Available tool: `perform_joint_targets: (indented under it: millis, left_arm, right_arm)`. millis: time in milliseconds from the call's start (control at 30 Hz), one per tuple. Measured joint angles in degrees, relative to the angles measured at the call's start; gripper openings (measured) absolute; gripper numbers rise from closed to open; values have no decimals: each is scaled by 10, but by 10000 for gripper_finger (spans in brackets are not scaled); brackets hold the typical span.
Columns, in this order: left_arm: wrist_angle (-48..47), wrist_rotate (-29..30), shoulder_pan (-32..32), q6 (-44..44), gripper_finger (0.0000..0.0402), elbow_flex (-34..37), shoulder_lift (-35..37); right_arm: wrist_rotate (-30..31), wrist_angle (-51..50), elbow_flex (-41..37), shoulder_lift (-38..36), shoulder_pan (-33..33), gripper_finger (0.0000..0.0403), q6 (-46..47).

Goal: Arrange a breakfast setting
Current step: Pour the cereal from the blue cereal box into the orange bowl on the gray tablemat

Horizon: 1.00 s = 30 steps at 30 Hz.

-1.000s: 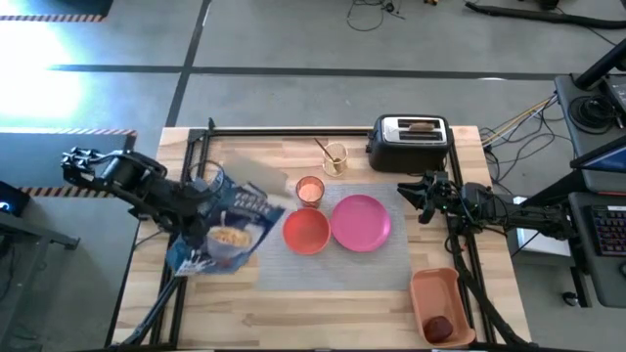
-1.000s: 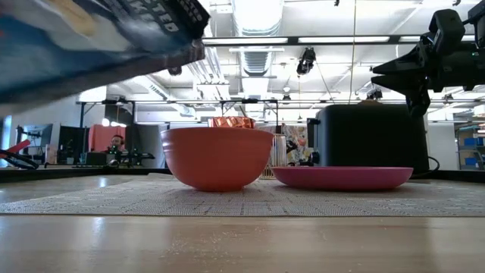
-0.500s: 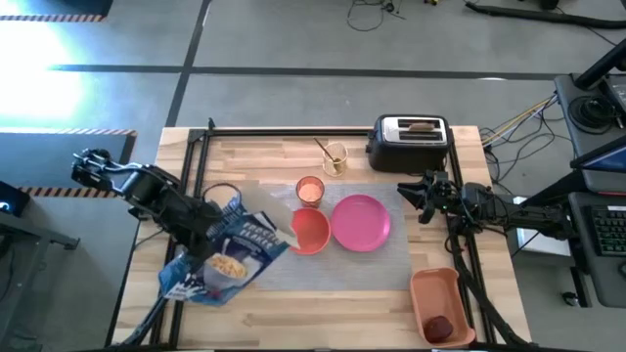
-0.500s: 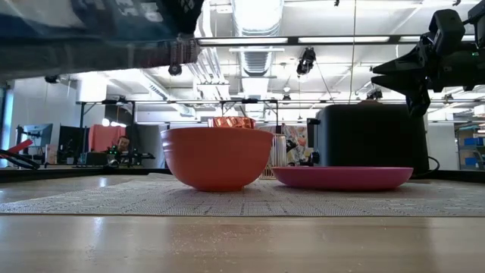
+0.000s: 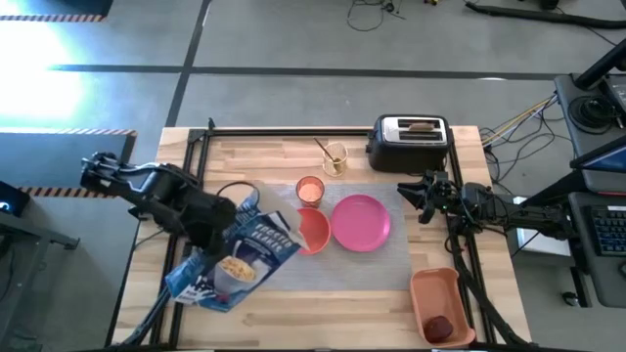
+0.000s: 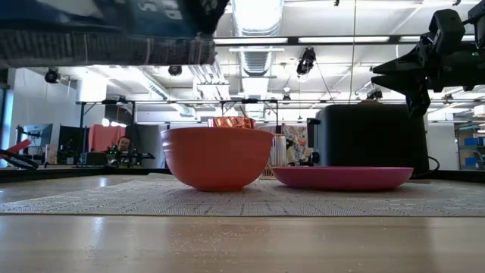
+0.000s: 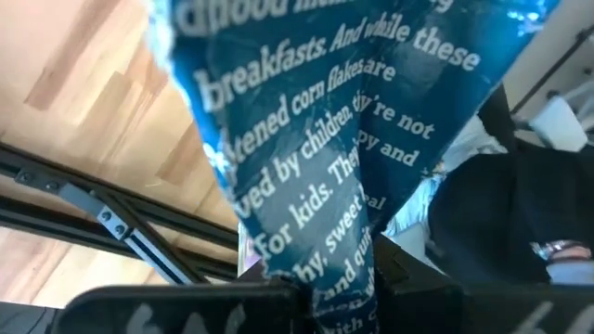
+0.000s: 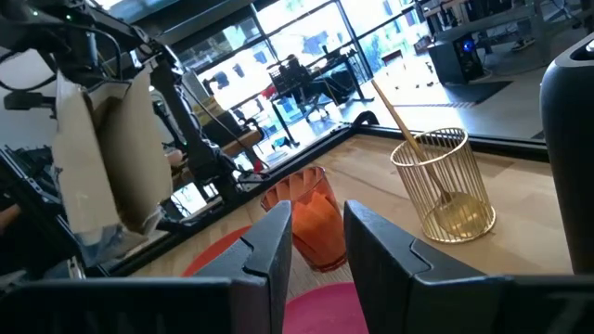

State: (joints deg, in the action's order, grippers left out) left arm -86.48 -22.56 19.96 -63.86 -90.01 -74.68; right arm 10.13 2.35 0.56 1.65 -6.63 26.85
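A blue cereal bag [image 5: 240,259] hangs over the table's left half, with my left gripper [image 5: 221,217] shut on it. Its right end covers the left part of the orange-red bowl [image 5: 315,233]; in the low view the bag [image 6: 106,30] is clear above the bowl [image 6: 217,157]. The pink plate [image 5: 361,222] lies right of the bowl on the grey mat [image 5: 372,269], and the orange cup [image 5: 309,190] stands behind it. A gold spoon stands in a wire holder [image 5: 335,156]. Toast [image 5: 421,125] sits in the toaster [image 5: 409,143]. My right gripper [image 5: 409,193] waits open at the right. My left gripper pinches a gathered, crumpled part of the bag [image 7: 345,278] between its two fingers, slanting down from the table's left. The bag fans out wider beyond the fingers. It is lifted clear of the table and slopes from the bowl toward the near left.
An orange tray [image 5: 437,289] at the near right holds a small dark red fruit [image 5: 439,328]. A black frame [image 5: 196,147] runs along the table's left and far sides. Bare wood lies along the near edge.
My left gripper has gone toward the table's near edge, carrying the cereal bag. The bag has swung round with it and now covers the bowl's left part. It stays clear of the table.
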Motion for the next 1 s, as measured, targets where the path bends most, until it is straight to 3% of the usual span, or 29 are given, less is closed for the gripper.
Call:
perform_joint_targets:
  millis: [367,1000]
  left_arm:
    - [-32,-81,-72,78,14,-20,-53]
    - [-35,-163,-183,49,14,-18,-55]
  right_arm:
    - [0,0,0,0,0,91,0]
    - [0,0,0,0,0,91,0]
